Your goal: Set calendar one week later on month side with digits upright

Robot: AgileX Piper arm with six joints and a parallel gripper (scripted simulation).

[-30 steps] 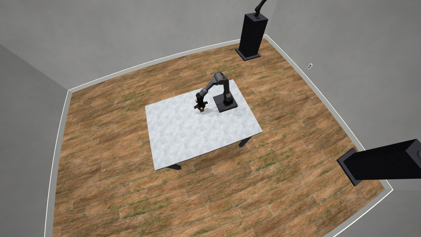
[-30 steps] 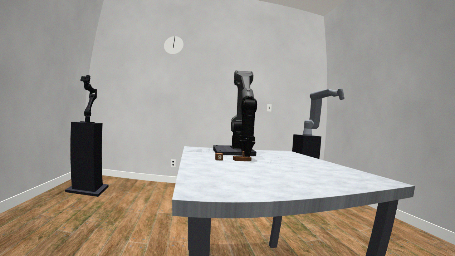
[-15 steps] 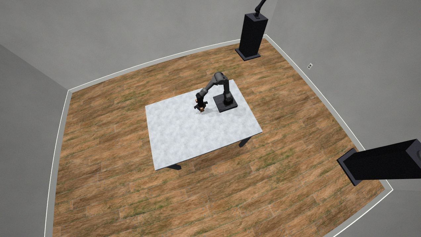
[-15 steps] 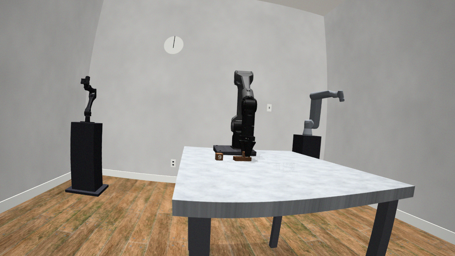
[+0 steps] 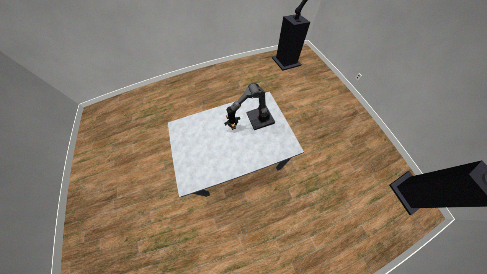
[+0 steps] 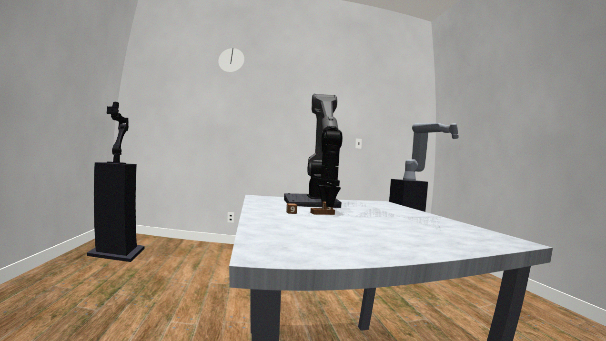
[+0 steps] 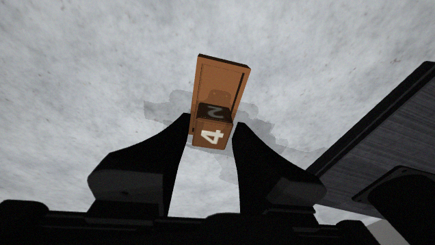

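Note:
My gripper [image 7: 213, 126] [image 6: 325, 202] [image 5: 232, 124] points down over the near end of the brown wooden tray [image 7: 219, 76] [image 6: 317, 210], which lies flat on the table [image 5: 221, 160] [image 6: 360, 245]. A brown cube [image 7: 213, 127] stands in that end of the tray, with a white 4 on its top and a 2 on the side towards the tray's empty end. The fingers stand open on either side of the cube, with a small gap on each side. A second cube [image 6: 291, 208] showing a 9 stands on the table, left of the tray in the exterior view. The month's name is not visible.
The arm's black base plate [image 5: 260, 119] [image 7: 376, 137] lies close behind the tray. Two black pedestals [image 5: 290, 39] [image 5: 439, 190] with other arms stand on the floor away from the table.

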